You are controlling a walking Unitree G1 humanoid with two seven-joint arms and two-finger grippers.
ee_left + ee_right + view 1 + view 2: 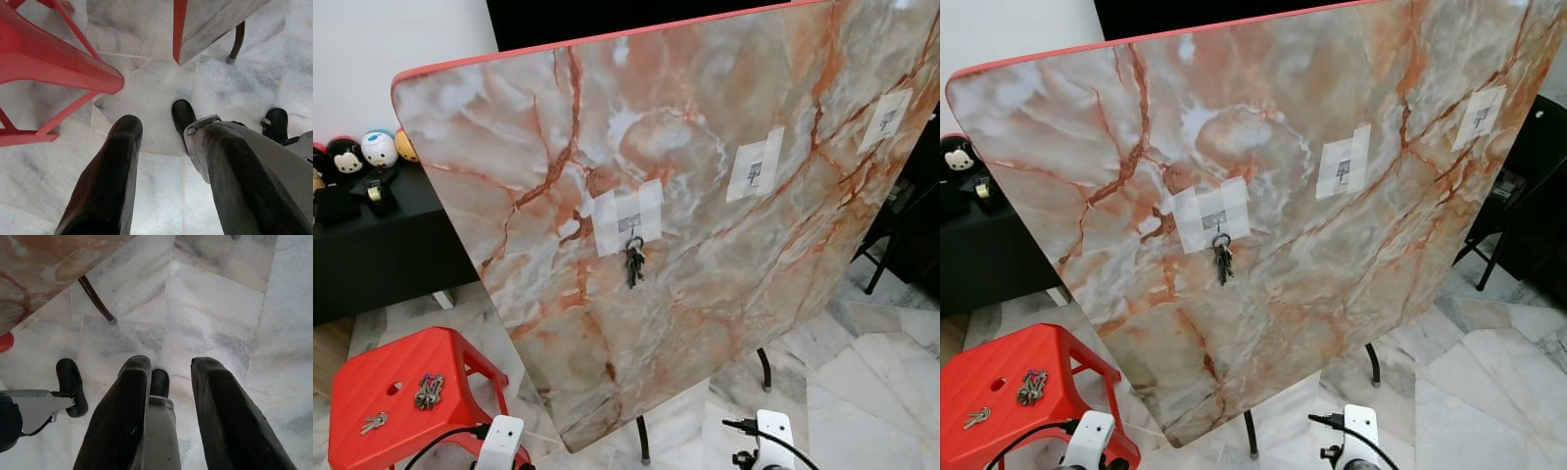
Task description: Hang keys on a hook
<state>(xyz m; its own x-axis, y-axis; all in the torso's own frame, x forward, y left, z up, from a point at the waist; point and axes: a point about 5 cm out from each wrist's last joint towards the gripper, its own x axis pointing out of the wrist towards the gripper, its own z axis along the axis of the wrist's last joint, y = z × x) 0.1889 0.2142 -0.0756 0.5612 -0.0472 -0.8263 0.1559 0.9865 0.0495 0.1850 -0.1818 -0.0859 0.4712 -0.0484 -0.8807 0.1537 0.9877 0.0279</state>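
In the left eye view, a bunch of keys [634, 264] hangs from the leftmost taped hook [628, 226] on the tilted marble tabletop [724, 294]; more keys [429, 390] lie on the red stool [372, 377] at lower left. In the left wrist view, the left gripper [168, 147] points at the marble floor [146, 78], fingers apart and empty. In the right wrist view, the right gripper [170, 374] does likewise.

A home interior: pale marble floor tiles [891, 382], a red plastic stool [386, 387], and cartoon figurines [362, 152] on a low black cabinet [382, 245] against a white wall.
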